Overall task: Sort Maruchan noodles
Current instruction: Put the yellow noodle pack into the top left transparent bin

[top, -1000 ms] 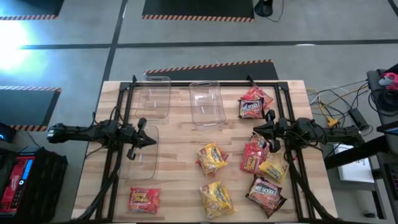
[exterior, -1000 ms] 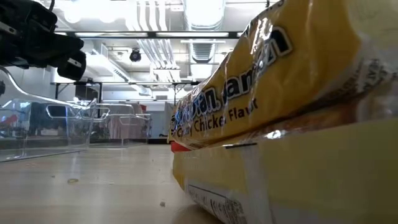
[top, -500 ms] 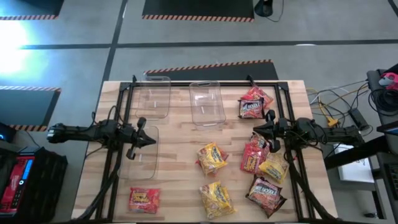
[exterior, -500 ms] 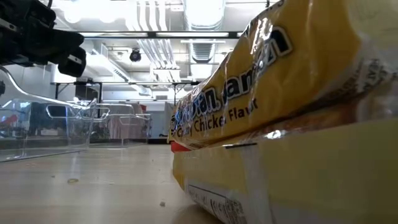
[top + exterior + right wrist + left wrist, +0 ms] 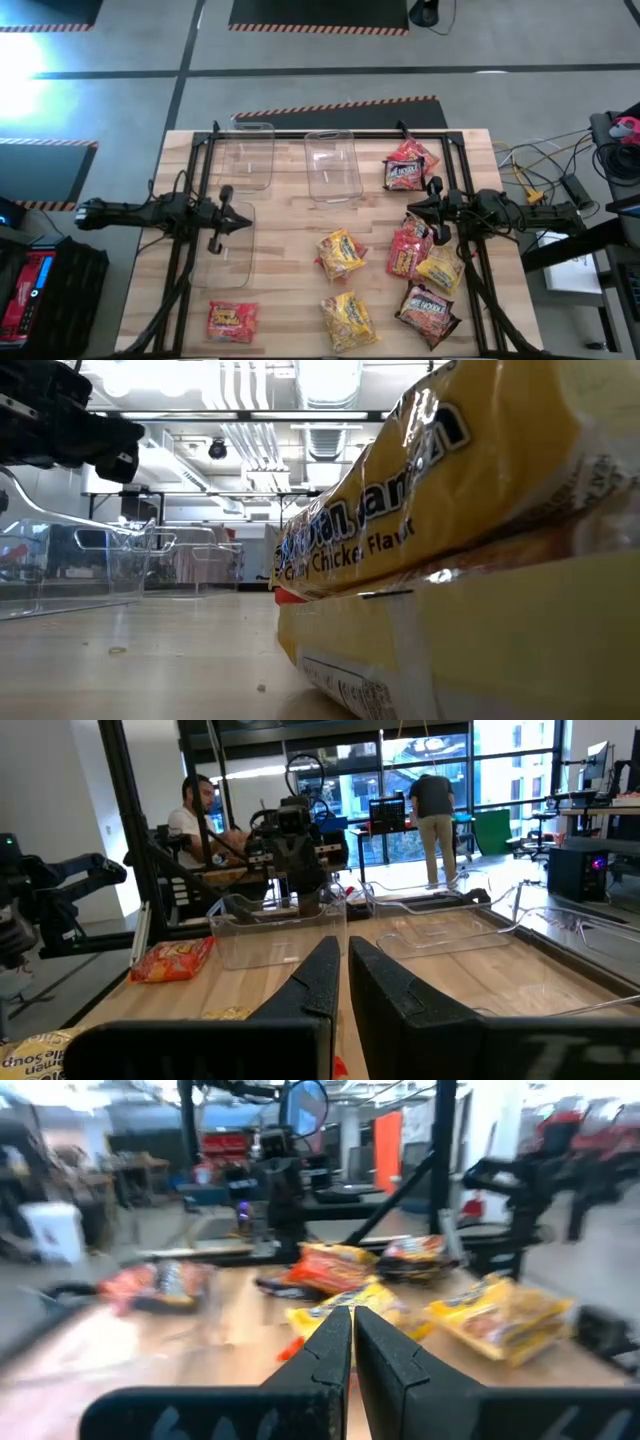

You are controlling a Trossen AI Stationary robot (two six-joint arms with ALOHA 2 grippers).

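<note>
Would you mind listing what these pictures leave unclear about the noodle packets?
- Low view: one yellow packet fills the right half of the frame and hides the other packets.
- Left wrist view: packets blurred; labels unreadable.
- High view: packets on the right overlap under the right arm; their count is uncertain.

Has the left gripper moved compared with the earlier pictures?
No. In the high view the left gripper is still at the same spot over the clear bin at the table's left; shut, holding nothing.

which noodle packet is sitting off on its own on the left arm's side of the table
The red-orange packet at the near left corner, just below the bin under the left gripper. Every other packet lies in the middle or on the right arm's side.
</note>
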